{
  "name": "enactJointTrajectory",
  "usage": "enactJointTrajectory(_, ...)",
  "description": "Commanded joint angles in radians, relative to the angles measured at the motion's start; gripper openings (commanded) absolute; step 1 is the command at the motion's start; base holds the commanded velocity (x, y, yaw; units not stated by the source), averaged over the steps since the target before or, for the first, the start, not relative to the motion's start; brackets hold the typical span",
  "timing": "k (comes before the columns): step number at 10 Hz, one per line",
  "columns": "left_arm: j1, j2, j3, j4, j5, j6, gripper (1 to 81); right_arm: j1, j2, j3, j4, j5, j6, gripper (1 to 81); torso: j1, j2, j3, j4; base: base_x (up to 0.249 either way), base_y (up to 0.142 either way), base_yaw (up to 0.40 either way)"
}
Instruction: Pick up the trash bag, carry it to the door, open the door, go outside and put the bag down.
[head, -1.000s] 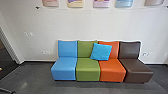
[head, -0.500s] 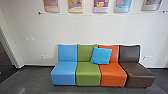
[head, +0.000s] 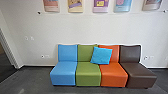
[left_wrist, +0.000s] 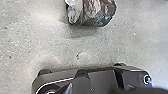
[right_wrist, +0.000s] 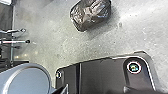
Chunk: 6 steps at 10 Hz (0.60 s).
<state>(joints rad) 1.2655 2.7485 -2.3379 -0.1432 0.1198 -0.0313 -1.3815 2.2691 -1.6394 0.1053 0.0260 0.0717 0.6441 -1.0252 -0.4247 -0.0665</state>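
Note:
The trash bag, dark and shiny with crumpled plastic, lies on the grey floor. In the left wrist view the bag (left_wrist: 92, 12) shows beyond the robot's dark plate, with floor between them. In the right wrist view the same kind of dark bag (right_wrist: 90, 14) rests on the floor, apart from the plate. I cannot make out how the fingers of either gripper stand.
Against a white wall stands a row of blue (head: 63, 73), green (head: 88, 73), orange (head: 113, 74) and brown (head: 140, 72) seats, with a blue cushion (head: 101, 55) on it. Posters hang above. A dark opening (head: 5, 62) is at the left. Thin metal legs (right_wrist: 15, 41) stand on the floor.
The head camera's view has tilted up from a second ago, bringing more of the posters into sight. Over the last half second it has hardly shifted.

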Motion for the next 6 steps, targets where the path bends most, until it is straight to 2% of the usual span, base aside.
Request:
enactJointTrajectory(1,-0.091,-0.016,0.008,-0.010,0.057,-0.002,81.1,0.077,-0.047,0.035,0.017,-0.049,0.002,81.1,0.061,-0.094,-0.089,0.000,0.000,0.000,0.000)
enactJointTrajectory(3,-0.110,-0.010,0.002,-0.013,0.067,-0.002,81.1,0.090,-0.052,0.046,0.017,-0.051,0.003,81.1,0.109,-0.169,-0.160,0.000,0.000,0.000,0.000)
enactJointTrajectory(4,-0.119,-0.009,0.002,-0.013,0.069,-0.004,81.1,0.103,-0.060,0.053,0.017,-0.051,0.003,81.1,0.130,-0.204,-0.098,0.000,0.000,0.000,0.000)
enactJointTrajectory(5,-0.136,-0.009,0.002,-0.013,0.078,-0.004,81.1,0.136,-0.081,0.063,0.031,-0.055,0.005,81.1,0.151,-0.238,-0.130,0.000,0.000,0.000,0.000)
enactJointTrajectory(6,-0.151,-0.007,0.002,-0.015,0.115,-0.004,81.1,0.176,-0.104,0.072,0.060,-0.100,0.003,81.1,0.167,-0.261,-0.143,0.000,0.000,0.000,0.000)
